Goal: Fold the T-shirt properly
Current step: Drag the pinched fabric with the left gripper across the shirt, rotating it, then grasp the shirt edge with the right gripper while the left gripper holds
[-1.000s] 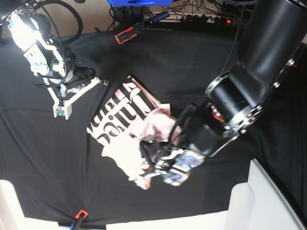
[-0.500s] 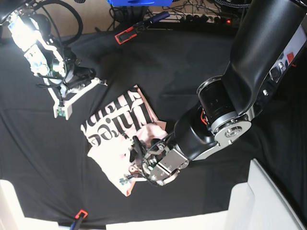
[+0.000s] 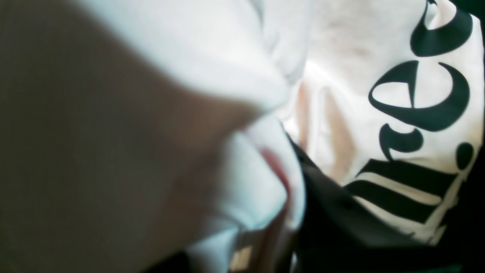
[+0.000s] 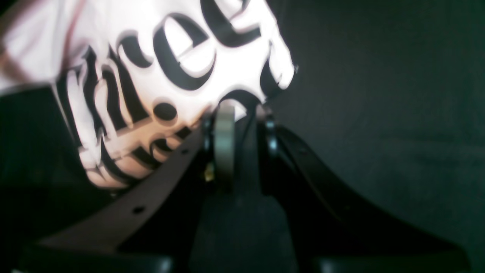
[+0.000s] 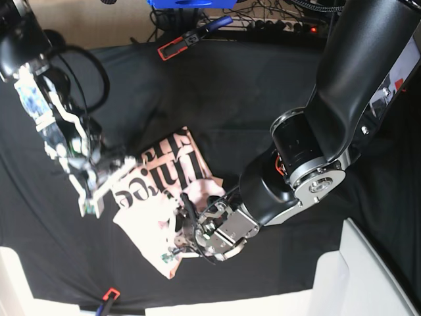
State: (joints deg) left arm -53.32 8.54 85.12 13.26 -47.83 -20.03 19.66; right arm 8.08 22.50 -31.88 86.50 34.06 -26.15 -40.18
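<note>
Base view: the T-shirt (image 5: pixel 168 197) lies crumpled near the middle of the desk (image 5: pixel 263 99), which is covered in black cloth, lettering side up; the left end effector (image 5: pixel 181 242) sits at the shirt's near edge with pink cloth bunched between its fingers, gripping it; the right end effector (image 5: pixel 99 194) reaches down to the shirt's opposite edge, its white fingers still above the printed cloth, not touching it; a red-and-black clamp (image 5: pixel 177 45) lies at the far edge of the desk, well apart from the shirt.

Left wrist view: blurred pale cloth of the T-shirt (image 3: pixel 398 113) fills most of the picture, folds pressed close against the lens; black lettering shows on the right part; the fingers themselves are hidden by cloth.

Right wrist view: the right end effector (image 4: pixel 242 113) has its fingertips above the edge of the T-shirt (image 4: pixel 170 68), just beside a black printed letter; a narrow gap stands between the tips, and a bit of white cloth shows at that gap, but it is not clamped; black desk cloth lies to the right.
</note>
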